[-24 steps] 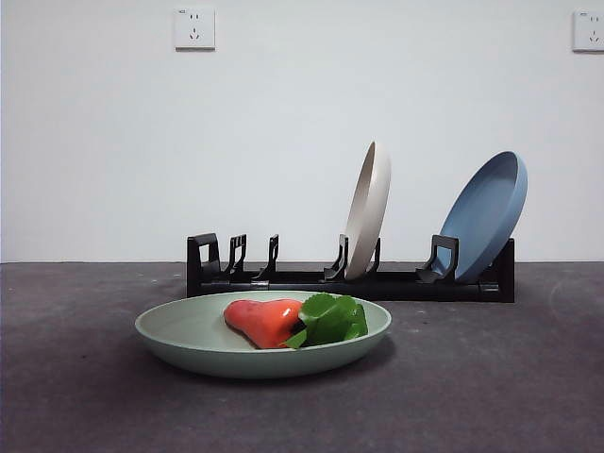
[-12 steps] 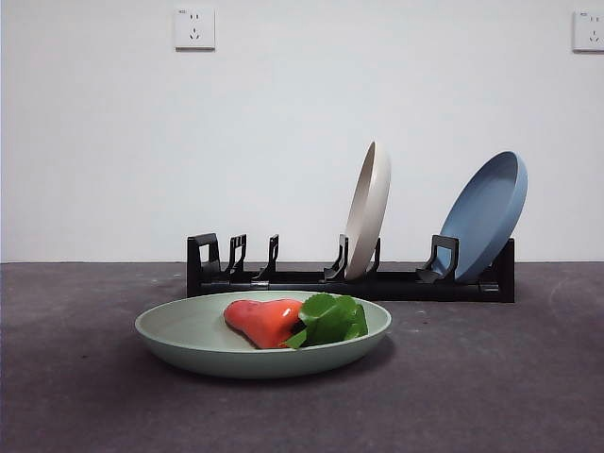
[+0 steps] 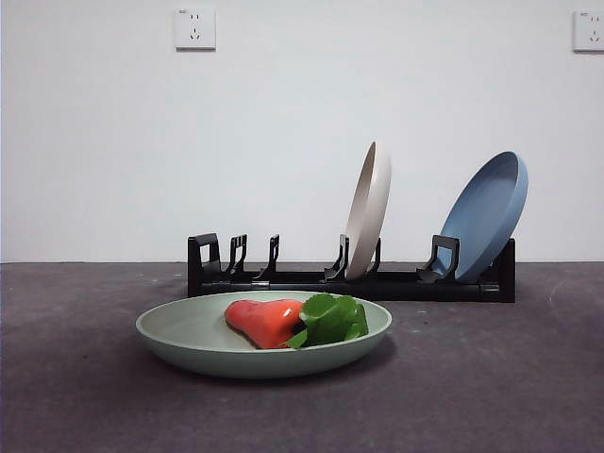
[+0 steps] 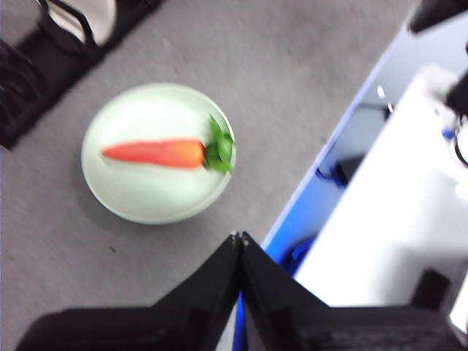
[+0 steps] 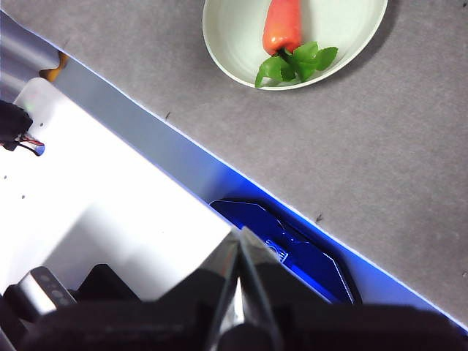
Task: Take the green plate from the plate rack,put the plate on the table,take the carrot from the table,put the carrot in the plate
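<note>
The green plate (image 3: 198,342) lies flat on the dark grey table (image 3: 491,377), in front of the black plate rack (image 3: 283,277). Inside the plate rests the carrot (image 3: 266,321), its leafy top toward the right. The left wrist view has the plate (image 4: 139,194) and carrot (image 4: 153,153) well clear of my left gripper (image 4: 238,238), whose jaws are shut and hold nothing. From the right wrist view the plate (image 5: 234,40) and carrot (image 5: 282,23) sit far from my right gripper (image 5: 239,232), also shut and empty, above the table's edge. Neither arm appears in the front view.
A cream-white plate (image 3: 368,209) and a blue plate (image 3: 486,215) stand upright in the rack's right half. The table's blue-lit edge (image 5: 183,157) and a white surface (image 5: 95,212) beyond it lie near both grippers.
</note>
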`<state>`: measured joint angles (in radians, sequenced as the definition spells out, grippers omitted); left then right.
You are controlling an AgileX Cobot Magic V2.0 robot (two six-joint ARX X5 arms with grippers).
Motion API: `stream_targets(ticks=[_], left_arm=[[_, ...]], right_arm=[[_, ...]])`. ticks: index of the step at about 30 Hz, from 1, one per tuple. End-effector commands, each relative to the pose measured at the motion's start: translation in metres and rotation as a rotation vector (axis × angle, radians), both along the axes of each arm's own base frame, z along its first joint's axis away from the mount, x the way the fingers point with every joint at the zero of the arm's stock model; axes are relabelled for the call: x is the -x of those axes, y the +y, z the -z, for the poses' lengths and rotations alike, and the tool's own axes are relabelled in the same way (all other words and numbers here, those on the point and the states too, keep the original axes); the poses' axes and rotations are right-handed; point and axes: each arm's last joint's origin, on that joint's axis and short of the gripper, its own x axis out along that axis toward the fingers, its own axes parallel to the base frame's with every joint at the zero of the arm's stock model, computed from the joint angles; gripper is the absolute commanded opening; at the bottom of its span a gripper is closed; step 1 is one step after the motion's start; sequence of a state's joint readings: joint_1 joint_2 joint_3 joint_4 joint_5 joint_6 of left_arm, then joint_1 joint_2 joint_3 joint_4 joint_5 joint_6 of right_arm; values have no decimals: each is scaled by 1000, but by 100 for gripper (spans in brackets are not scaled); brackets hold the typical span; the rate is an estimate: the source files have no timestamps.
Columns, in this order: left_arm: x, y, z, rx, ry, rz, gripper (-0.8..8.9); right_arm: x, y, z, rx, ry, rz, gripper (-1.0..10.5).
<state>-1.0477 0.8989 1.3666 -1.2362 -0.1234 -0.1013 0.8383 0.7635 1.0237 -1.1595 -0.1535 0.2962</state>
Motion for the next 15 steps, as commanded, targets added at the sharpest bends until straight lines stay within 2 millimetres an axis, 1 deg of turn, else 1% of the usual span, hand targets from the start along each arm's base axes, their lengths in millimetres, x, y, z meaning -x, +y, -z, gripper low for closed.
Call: stream_targets(ticks=[1, 2, 4, 7, 10, 12, 15], left_arm=[[-3, 7, -6, 51, -78, -55, -4], [-5, 10, -10, 79, -120, -66, -4], [-10, 18, -23, 157, -264, -92, -4], [-14, 33, -44, 296, -472, -177, -3], [-12, 50, -56, 399, -631, -247, -3], [-9, 60, -56, 428, -731, -300, -3], [-3, 73, -44, 433, -855, -406, -3]], right_arm=[[0, 0, 1, 3, 1, 1, 1], [0, 0, 1, 3, 1, 2, 1], [0, 0, 1, 3, 1, 2, 1], [0, 0, 1, 3, 1, 2, 1], [0, 0, 1, 3, 1, 2, 1], [0, 0, 1, 3, 1, 2, 1], [0, 0, 1, 3, 1, 2, 1]])
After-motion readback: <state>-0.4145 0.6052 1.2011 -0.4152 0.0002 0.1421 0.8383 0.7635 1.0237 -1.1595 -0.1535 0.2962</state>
